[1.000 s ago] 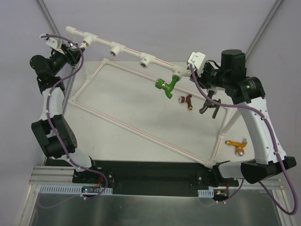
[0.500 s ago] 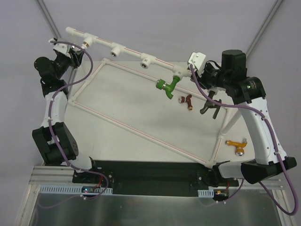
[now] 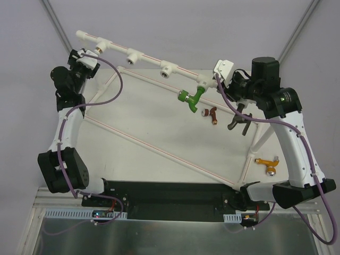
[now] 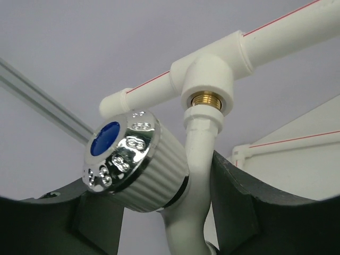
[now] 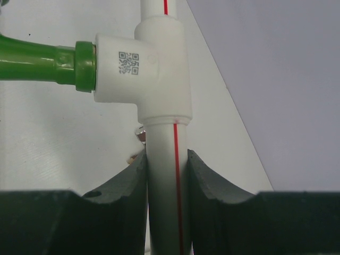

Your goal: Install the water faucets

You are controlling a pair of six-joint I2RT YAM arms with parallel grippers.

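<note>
Your white faucet (image 4: 154, 164), lower end cut off, points up at brass socket (image 4: 205, 99), left jaws' grip unclear to you, right jaws clamped on pipe (image 5: 164, 186).

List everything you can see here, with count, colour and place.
pipe frame: one, white, red-striped, across the table
tee fittings: five, white, along the raised far rail
green faucet: one, green, in the fourth tee from the left
dark red faucet: one, dark red, on the table beside the green one
dark grey faucet: one, dark grey, by the frame's right rail
orange faucet: one, orange, table's right side, outside the frame
white faucet: one, white with chrome handle, between the left fingers under the leftmost tee
right fingers: two, black, clamped on the frame's pipe beside the green faucet's tee
</note>
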